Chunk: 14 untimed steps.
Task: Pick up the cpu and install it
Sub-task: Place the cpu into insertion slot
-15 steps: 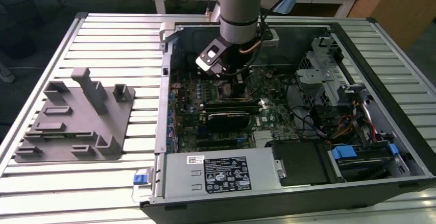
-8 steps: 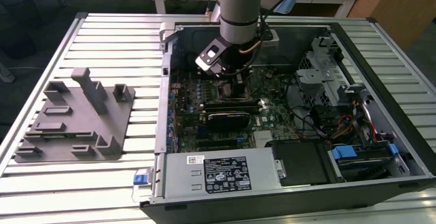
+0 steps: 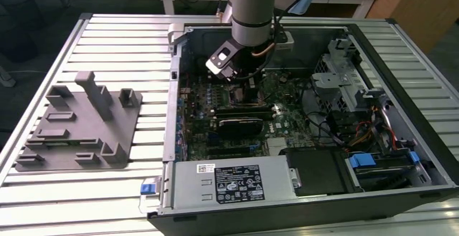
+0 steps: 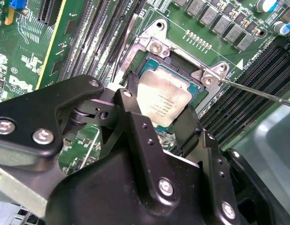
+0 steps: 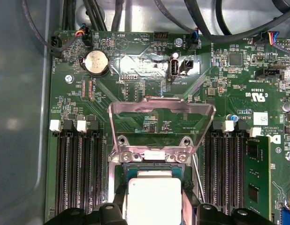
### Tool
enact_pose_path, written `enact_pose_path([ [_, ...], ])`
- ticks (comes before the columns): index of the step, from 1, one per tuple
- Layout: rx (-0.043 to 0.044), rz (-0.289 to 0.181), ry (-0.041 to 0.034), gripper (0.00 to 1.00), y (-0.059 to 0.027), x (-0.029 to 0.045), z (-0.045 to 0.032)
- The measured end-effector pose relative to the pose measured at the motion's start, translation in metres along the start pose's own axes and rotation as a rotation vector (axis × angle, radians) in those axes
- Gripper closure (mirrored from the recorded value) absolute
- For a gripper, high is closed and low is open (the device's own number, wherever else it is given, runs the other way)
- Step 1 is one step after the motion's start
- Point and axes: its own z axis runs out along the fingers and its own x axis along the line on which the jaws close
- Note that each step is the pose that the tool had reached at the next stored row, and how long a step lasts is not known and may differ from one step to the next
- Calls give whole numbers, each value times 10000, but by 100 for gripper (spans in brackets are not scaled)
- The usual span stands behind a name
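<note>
**cpu right at the socket, mind the pins**

cpu point(image 4: 161, 101) looks to sit flat over the socket point(image 4: 180, 63) on the board point(image 5: 257, 93), inside the open case point(image 3: 287, 217) on the desk point(image 3: 107, 37). It has a silvery-grey top with faint print and a thin pale rim. The tool point(image 5: 153, 208) is closed on it, fingers point(image 4: 186, 125) hugging two opposite edges. My worry: any skew or tilt and the socket pins get bent. The fingers also sit low by the frame and could snag it. The plate point(image 5: 161, 105) stands raised just behind.

cpu point(image 5: 153, 199) over socket point(image 5: 152, 157) (between memory slots point(image 5: 79, 173))
</note>
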Motion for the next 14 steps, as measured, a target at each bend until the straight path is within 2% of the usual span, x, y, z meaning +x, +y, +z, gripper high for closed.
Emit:
enact_pose_path([
  [6, -7, 1, 11, 45, 1, 2, 5],
  [7, -6, 0, 10, 39, 1, 2, 4],
  [9, -2, 0, 3, 39, 0, 0, 2],
  [14, -2, -1, 19, 39, 3, -1, -56],
])
